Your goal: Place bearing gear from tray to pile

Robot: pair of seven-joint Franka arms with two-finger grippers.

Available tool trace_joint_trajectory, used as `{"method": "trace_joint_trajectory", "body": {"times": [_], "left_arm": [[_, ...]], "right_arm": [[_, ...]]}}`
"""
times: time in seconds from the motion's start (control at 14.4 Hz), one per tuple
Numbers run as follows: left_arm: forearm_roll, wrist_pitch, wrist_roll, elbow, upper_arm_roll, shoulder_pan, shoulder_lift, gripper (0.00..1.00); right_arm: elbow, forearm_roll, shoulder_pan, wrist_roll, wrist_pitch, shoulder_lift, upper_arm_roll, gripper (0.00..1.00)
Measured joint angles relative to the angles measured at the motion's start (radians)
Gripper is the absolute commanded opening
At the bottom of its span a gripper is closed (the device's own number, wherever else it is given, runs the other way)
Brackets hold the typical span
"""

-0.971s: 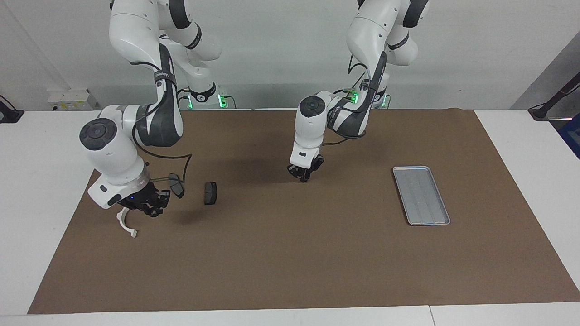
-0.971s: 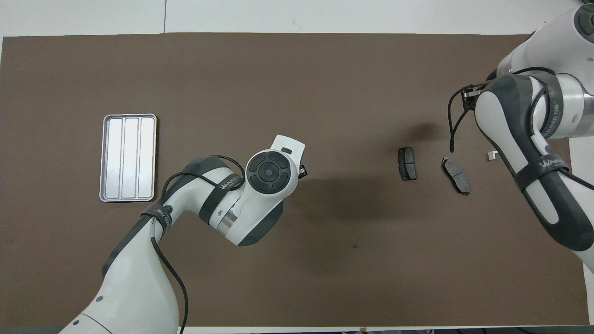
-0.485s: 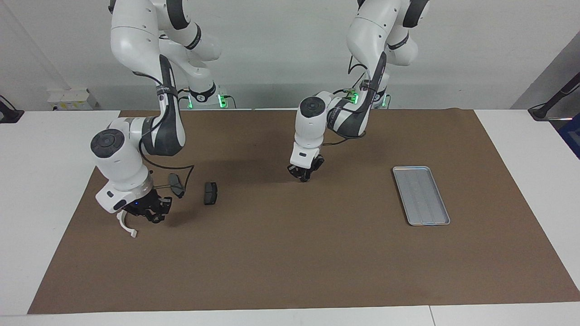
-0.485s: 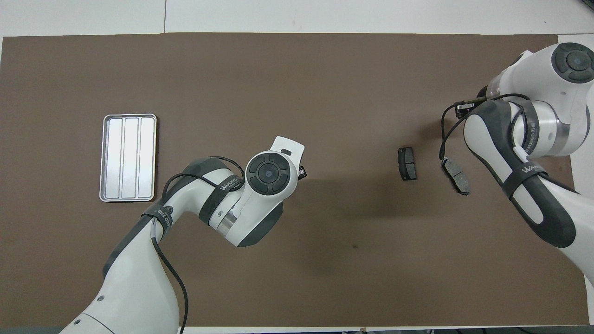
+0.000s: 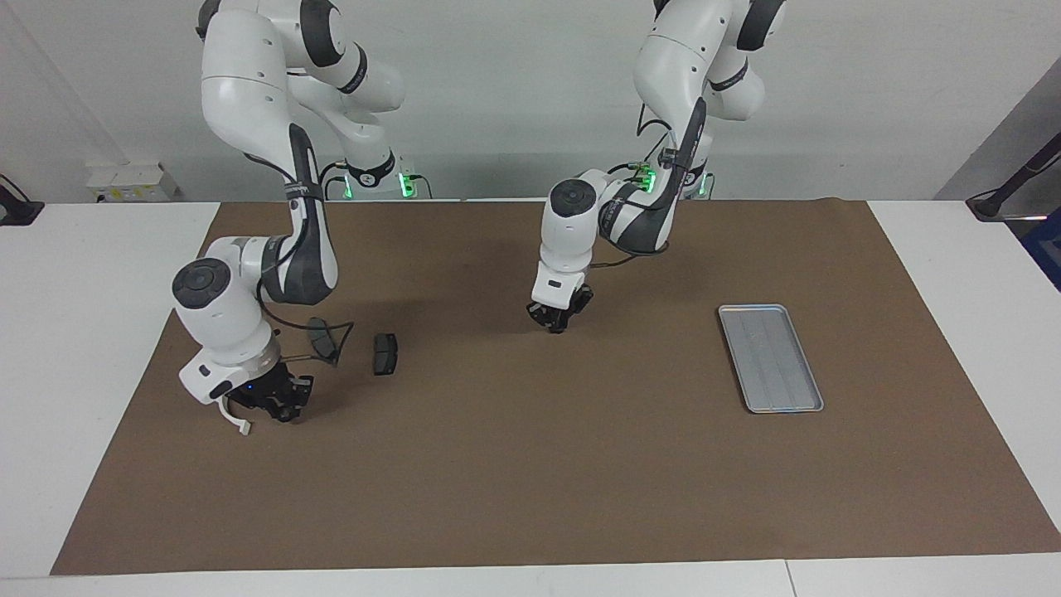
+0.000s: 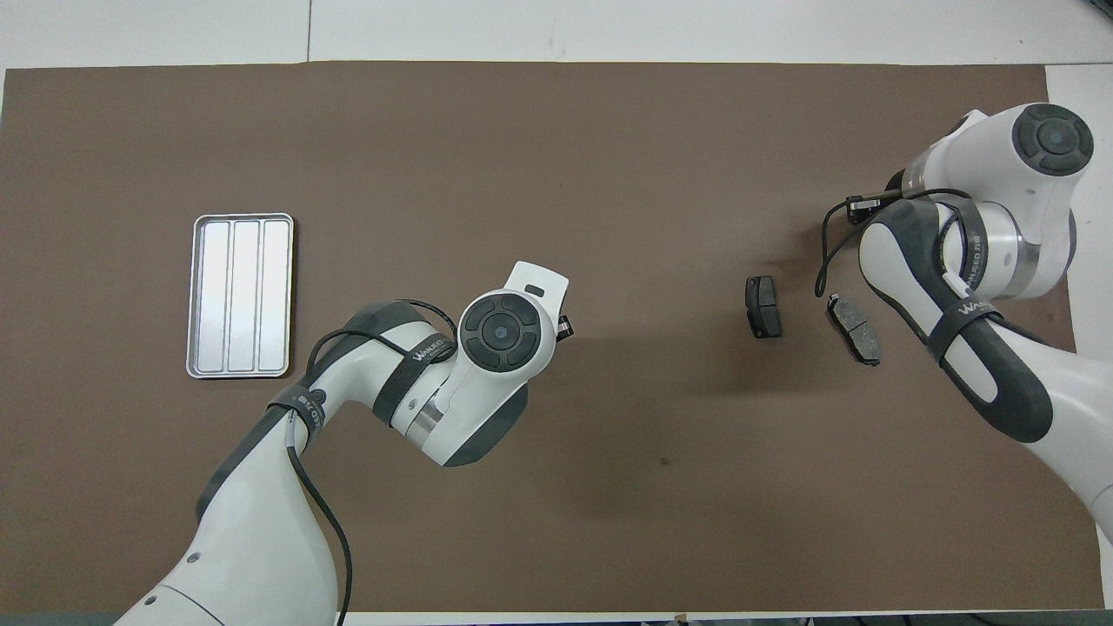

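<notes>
Left claw point(image 5: 557, 322) closed, right claw point(image 5: 278, 404) low

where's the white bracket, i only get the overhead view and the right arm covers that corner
Observer: The white bracket lies on the mat at the right arm's end of the table, farther from the robots than the nearest brake pad.
Operator: is the right gripper on it
Observer: The right gripper hangs low right beside it, on the side toward the tray; I cannot tell whether they touch.
Operator: and the left one, its wrist hides it here
Observer: The left gripper is shut over bare mat mid-table, with nothing seen in it.
</notes>
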Motion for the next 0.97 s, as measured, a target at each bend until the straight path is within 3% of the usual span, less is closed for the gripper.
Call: {"method": "trace_joint_trajectory", "body": {"times": [0.07,0.14,0.55,0.83,0.9,0.97], "left_arm": [[0.0,0.0,0.0,0.0,0.0,0.0,0.0,0.96],[0.005,0.0,0.0,0.0,0.0,0.0,0.0,1.0],[0.046,-0.019,0.001,0.029,0.005,0.006,-0.006,1.0],[0.056,-0.115,0.094,0.109,0.015,0.084,-0.052,1.0],[0.057,-0.144,0.142,0.123,0.016,0.116,-0.073,1.0],[0.057,-0.178,0.195,0.135,0.017,0.146,-0.096,1.0]], "right_arm": [[0.0,0.0,0.0,0.0,0.017,0.01,0.001,0.0],[0.0,0.0,0.001,0.0,0.03,0.017,0.003,0.0],[0.0,0.0,0.002,0.0,0.058,0.025,0.011,0.0],[0.0,0.0,0.002,0.0,0.058,0.026,0.011,0.0],[0.0,0.0,0.002,0.0,0.058,0.026,0.011,0.03],[0.0,0.0,0.002,0.0,0.058,0.026,0.011,0.37]]}}
